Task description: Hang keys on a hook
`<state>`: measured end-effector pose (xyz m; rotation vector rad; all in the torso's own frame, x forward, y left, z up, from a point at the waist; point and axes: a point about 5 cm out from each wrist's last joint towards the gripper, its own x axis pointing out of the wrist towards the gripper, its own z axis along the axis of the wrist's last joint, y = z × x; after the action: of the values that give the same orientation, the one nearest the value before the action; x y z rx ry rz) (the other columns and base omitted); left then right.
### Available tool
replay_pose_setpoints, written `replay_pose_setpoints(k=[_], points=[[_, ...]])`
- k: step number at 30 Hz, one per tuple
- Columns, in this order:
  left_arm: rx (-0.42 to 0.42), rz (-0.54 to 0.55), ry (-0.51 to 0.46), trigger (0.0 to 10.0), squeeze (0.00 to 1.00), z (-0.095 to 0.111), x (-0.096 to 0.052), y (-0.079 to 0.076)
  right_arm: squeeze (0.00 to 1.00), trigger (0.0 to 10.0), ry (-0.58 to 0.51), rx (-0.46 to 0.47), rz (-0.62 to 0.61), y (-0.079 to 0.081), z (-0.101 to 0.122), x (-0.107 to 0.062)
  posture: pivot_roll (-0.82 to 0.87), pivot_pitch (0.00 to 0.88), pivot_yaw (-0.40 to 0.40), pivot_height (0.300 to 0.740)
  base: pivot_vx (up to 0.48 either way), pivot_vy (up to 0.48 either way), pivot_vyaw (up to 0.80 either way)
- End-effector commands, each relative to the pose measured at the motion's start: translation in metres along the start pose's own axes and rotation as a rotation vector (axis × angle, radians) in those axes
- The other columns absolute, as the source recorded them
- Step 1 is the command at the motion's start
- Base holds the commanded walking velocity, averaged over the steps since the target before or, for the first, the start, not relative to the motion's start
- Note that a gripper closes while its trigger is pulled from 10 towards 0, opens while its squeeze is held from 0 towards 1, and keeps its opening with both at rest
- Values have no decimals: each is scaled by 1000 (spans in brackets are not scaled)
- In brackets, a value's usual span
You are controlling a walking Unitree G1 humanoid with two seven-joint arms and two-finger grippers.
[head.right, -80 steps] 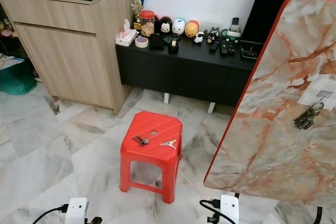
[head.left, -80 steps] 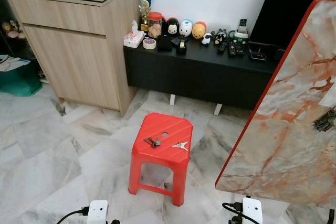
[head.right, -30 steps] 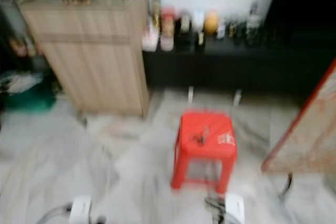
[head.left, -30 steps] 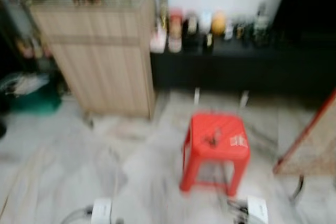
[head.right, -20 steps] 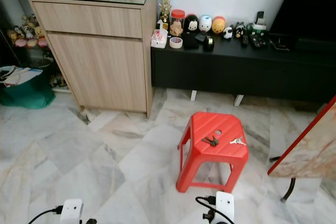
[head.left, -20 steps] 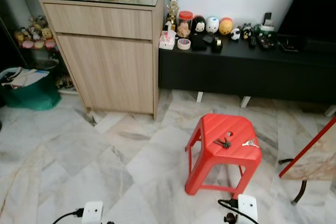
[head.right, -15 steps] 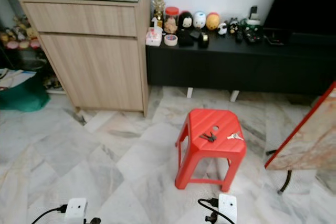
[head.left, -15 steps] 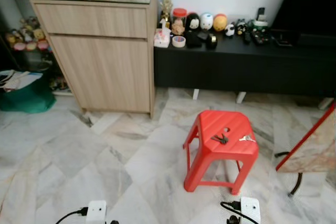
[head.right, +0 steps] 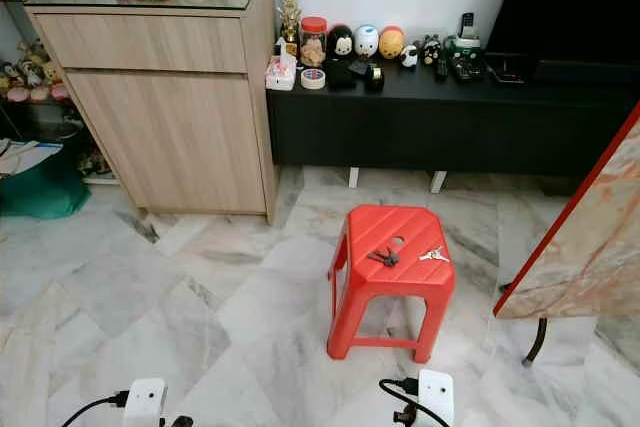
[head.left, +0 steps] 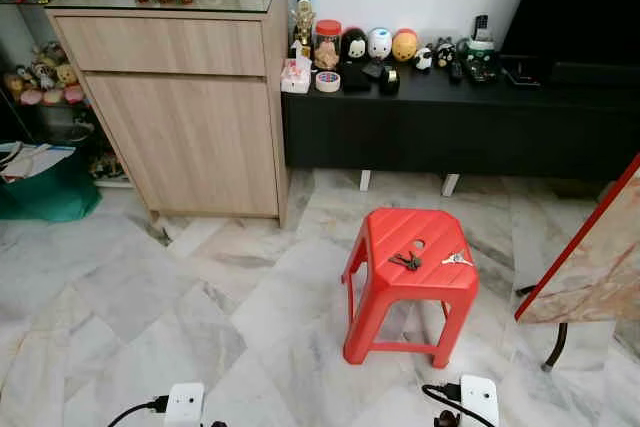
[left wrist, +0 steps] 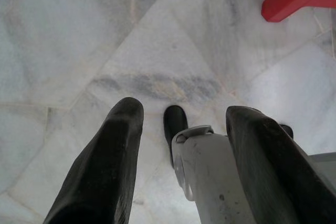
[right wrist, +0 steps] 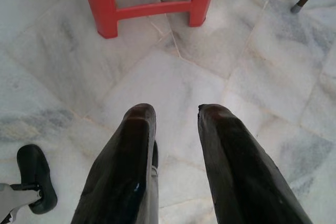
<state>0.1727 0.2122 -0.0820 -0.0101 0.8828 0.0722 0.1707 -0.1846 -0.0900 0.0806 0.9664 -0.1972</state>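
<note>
Both arms hang low over the marble floor (head.left: 120, 307): left end effector (left wrist: 184, 145) fingers spread wide, empty; right end effector (right wrist: 176, 129) with a narrower gap, also empty. Ahead stands the red stool (head.left: 412, 277) with a dark key bunch (head.left: 406, 261) and a silver key (head.left: 456, 259) just beside it on the seat. Best to walk closer and square up, then reach down from above. Marble board (head.left: 598, 257) at right, black cabinet (head.left: 450, 117) behind; no hook visible.
</note>
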Motion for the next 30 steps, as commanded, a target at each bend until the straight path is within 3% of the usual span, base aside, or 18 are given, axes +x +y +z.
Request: replay_pose_setpoints(k=[1,30], points=[[-2,4,4,10000,0,-2,-1,2,0,10000,0,-11,-4,-3,0,0,64,0,-49,740,285,0,0],[-20,0,-14,10000,0,2,0,1,0,10000,1,-21,0,-3,1,0,67,0,-52,740,308,0,0]])
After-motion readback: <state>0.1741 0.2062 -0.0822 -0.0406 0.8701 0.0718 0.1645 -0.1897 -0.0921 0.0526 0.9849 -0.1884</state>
